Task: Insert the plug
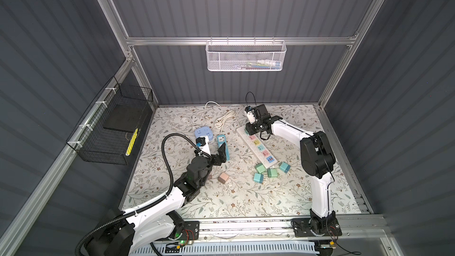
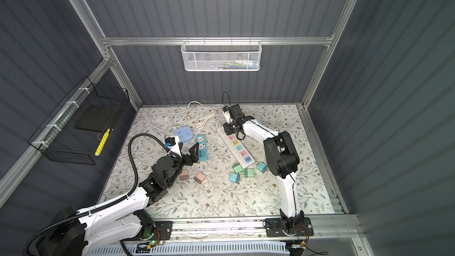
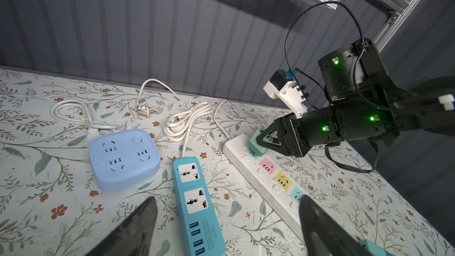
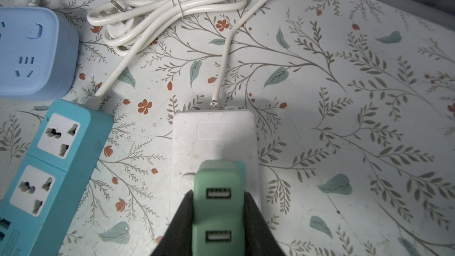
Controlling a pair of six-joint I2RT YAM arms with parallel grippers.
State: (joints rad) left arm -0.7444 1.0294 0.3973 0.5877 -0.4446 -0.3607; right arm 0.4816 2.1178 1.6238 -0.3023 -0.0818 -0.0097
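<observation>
Right jaws are clenched on the green plug (image 3: 256, 141); left jaws stand spread wide and empty.

In both top views the right jaws sit at about 1 o'clock from the centre of the tabletop (image 1: 246, 200), over the far end of the white strip (image 1: 261, 148), which runs from 11 o'clock to 5 o'clock. The plug is mostly hidden under them there. The left jaws hang at the white strip's 9 o'clock, over the teal strip (image 1: 221, 140). A blue cube (image 1: 203, 133) lies just at the teal strip's 10 o'clock. Four loose plugs (image 1: 272, 172) cluster at the white strip's near end, about 4 o'clock from centre. A pink plug (image 1: 223, 177) lies at the teal strip's 6 o'clock; a top view shows a second pink plug (image 2: 184, 175) near it.

Left wrist view: the green plug is tilted over the end socket of the white strip (image 3: 246, 155), with prongs showing between its body and the strip, so it is not flush. The right jaws pinch its sides. The left fingers (image 3: 138, 230) are far apart, with the teal strip's USB end showing between them.

Right wrist view: dark fingers (image 4: 182, 222) press both sides of the green plug (image 4: 218, 193), whose two USB ports face the camera. It sits over the white strip (image 4: 214, 131), close to the end where the cord enters. The teal strip (image 4: 54, 156) lies beside the white one, apart from it, and a coiled cord (image 4: 172, 3) lies beyond.
</observation>
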